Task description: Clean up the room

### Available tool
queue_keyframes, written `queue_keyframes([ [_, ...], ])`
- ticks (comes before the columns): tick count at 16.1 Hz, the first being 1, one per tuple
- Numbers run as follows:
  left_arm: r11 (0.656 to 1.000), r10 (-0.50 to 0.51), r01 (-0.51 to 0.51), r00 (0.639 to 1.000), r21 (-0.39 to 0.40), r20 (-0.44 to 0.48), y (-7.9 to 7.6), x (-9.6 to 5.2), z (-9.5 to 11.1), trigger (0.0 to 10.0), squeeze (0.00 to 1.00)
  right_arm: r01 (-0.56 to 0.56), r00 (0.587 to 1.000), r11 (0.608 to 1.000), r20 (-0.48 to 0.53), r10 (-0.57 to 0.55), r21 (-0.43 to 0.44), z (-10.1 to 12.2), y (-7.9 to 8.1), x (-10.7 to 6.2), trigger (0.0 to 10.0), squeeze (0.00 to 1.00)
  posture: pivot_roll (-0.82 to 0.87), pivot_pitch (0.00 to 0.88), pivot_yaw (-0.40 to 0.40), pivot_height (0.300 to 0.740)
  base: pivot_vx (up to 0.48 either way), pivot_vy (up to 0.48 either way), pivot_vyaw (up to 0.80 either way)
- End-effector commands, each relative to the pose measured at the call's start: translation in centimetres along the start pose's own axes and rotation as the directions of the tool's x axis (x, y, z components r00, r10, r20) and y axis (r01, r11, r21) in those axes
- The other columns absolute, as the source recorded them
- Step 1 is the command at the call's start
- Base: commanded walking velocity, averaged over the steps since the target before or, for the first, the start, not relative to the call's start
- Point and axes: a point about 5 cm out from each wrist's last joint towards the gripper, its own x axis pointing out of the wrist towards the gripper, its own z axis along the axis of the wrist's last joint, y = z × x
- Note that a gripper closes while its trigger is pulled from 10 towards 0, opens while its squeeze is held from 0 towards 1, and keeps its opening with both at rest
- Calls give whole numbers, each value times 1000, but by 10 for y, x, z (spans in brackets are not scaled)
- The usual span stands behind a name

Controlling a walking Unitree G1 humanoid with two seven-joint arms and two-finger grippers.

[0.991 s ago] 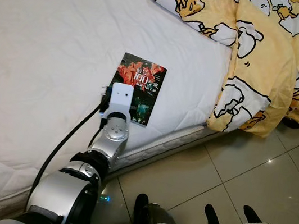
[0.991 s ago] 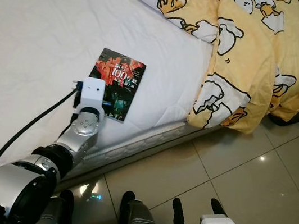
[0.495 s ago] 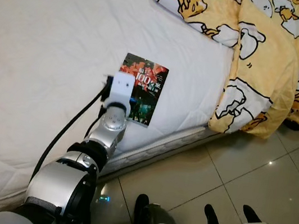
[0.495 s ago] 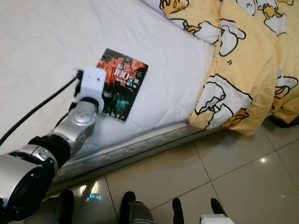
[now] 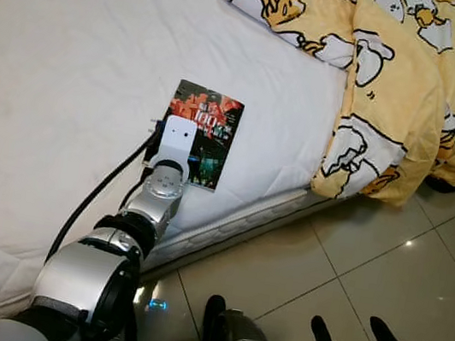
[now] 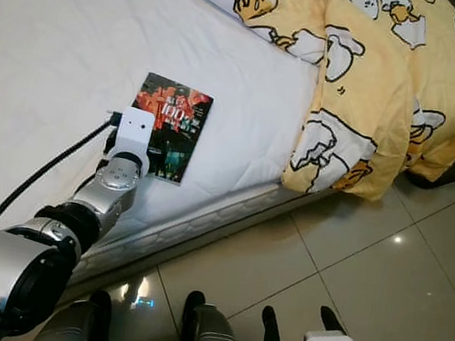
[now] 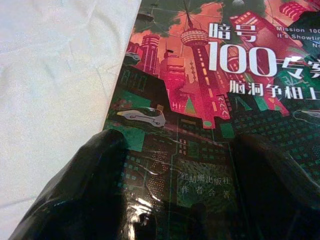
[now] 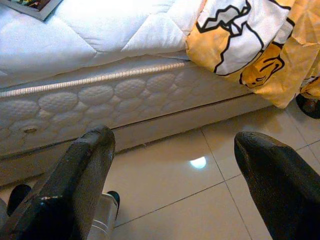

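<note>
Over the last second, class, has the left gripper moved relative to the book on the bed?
Yes. The left gripper has moved slightly up the book toward its far end, its open fingers over the cover.

Bedroom: bed (image 5: pixel 70 68), patterned duvet (image 5: pixel 407 78)

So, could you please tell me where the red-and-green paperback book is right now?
The red-and-green paperback book lies flat on the white mattress near its floor-side edge, left of the yellow cartoon duvet, with the open left gripper over its near end.
</note>
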Motion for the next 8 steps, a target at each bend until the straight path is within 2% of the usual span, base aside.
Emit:
queue_keyframes([
  [1,997,-59,49,985,-65,-164,-15,-12,-36,10000,0,2,999,1000,-47,-2,-18,-9,-2,-5,10000,0,-294,301,-124,740,0,0,0],
  [3,996,-70,57,978,-67,-195,-29,-22,-50,10000,0,-8,999,1000,-46,7,-20,-10,0,-3,10000,0,-293,302,-123,740,0,0,0],
  [4,999,-26,16,977,-51,-210,-28,-26,-59,10000,0,-8,999,1000,-45,7,-19,-10,0,-1,10000,0,-288,304,-129,740,0,0,0],
  [7,996,90,-93,971,1,-223,-9,-29,-72,10000,0,-18,999,1000,-45,16,-23,-10,0,-2,10000,0,-285,306,-132,740,0,0,0],
  [8,989,149,-150,962,11,-230,7,-26,-73,10000,0,-20,999,999,-50,18,-26,-12,0,-3,10000,0,-285,304,-138,740,0,0,0],
])
